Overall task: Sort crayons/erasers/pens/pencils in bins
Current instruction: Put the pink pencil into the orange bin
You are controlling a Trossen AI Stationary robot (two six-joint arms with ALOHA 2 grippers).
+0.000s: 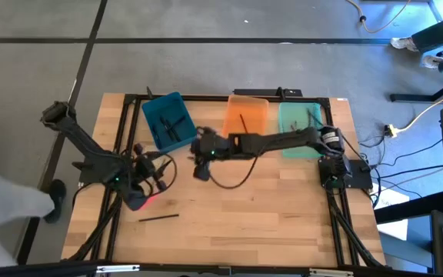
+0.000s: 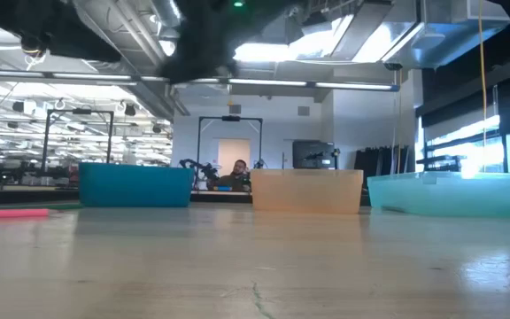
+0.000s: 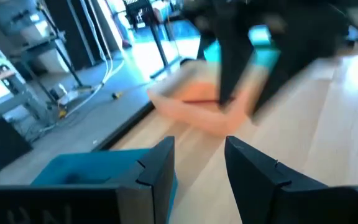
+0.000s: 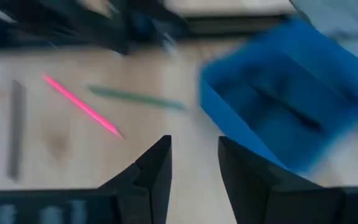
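1. The loose sticks were seen at the left front part of the table: a pink stick [image 4: 82, 106], a green stick [image 4: 135, 98] and a grey stick [image 4: 16, 127] lay flat on the wood in the right wrist view, and a dark stick [image 1: 158, 218] lay alone nearer the front edge in the high view.
2. 3 bins stood in a row along the far edge: the teal bin [image 1: 168, 121] with dark sticks inside, the orange bin [image 1: 245, 117] with 1 thin stick inside, and the mint bin [image 1: 298, 127], partly covered by the right arm.
3. The sticks were judged to be light, thin and rigid, likely to roll or pivot on the smooth wood; a grip across the middle of the shaft was judged the steadiest.
4. The right gripper [image 4: 193, 163] was seen just beside the teal bin, its fingers apart with nothing between them.
5. The left gripper [image 3: 199, 165] was seen over the left front of the table, pointed toward the bins, its fingers apart and empty.
6. Both wrist views were smeared by motion, so crayons could not be told from pens or pencils.
7. The contents of the mint bin could not be made out.
8. In the low view only the bin walls were seen; a pink stick showed at the left edge, and a person was seen far behind the table.
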